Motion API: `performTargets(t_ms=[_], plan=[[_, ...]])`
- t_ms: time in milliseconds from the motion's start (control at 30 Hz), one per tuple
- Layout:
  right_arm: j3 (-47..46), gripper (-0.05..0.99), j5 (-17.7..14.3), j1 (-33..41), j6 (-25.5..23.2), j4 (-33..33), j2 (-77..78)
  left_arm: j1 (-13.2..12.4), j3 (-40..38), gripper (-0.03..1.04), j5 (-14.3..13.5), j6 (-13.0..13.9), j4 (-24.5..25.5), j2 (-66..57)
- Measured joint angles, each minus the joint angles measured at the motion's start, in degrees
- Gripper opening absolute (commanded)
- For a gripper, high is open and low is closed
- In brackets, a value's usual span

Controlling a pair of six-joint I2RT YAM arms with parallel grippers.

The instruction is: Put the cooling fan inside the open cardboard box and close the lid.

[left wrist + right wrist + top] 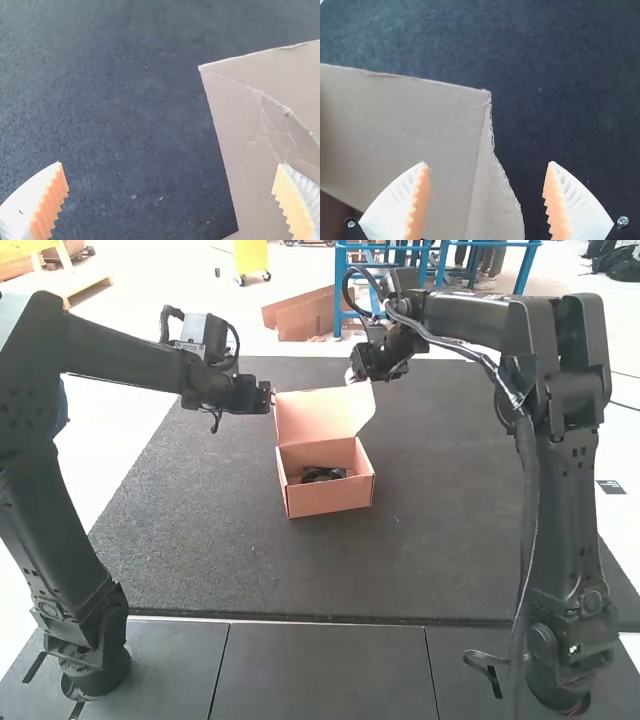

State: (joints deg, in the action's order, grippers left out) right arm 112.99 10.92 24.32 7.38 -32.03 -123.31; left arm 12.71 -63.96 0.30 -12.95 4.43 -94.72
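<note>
An open cardboard box (325,475) stands in the middle of the dark mat, its lid (322,415) raised upright at the back. The black cooling fan (322,475) lies inside the box. My left gripper (268,398) hovers at the lid's upper left corner (240,100), open, one ribbed finger (292,207) over the cardboard. My right gripper (362,368) is just above the lid's upper right corner (487,97), open, with the lid's side edge (500,175) between its fingers.
The dark mat (200,510) covers the table around the box. Loose cardboard pieces (300,312) lie on the floor beyond the mat's far edge.
</note>
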Motion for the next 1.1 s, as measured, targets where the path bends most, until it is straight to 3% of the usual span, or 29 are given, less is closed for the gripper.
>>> performTargets(t_ms=[100, 467, 700, 900, 1100], plan=[[0.0, 0.3, 0.0, 0.0, 0.0, 0.0, 0.0, 0.0, 0.0, 0.97, 0.0, 0.0, 0.0, 0.0], [0.0, 0.3, 0.0, 0.0, 0.1, -2.4, 0.0, 0.0, 0.0, 0.97, 0.0, 0.0, 0.0, 0.0], [0.0, 0.18, 0.0, 0.0, 0.4, -3.0, 0.0, 0.0, 0.0, 0.97, 0.0, 0.0, 0.0, 0.0], [0.0, -0.01, 0.3, 0.0, 0.4, -2.9, 0.0, 0.0, 0.0, 0.97, 0.0, 0.0, 0.0, 0.0], [0.2, -0.01, 0.4, 0.0, 0.4, -4.2, 0.0, 0.0, 0.0, 0.97, 0.0, 0.0, 0.0, 0.0]])
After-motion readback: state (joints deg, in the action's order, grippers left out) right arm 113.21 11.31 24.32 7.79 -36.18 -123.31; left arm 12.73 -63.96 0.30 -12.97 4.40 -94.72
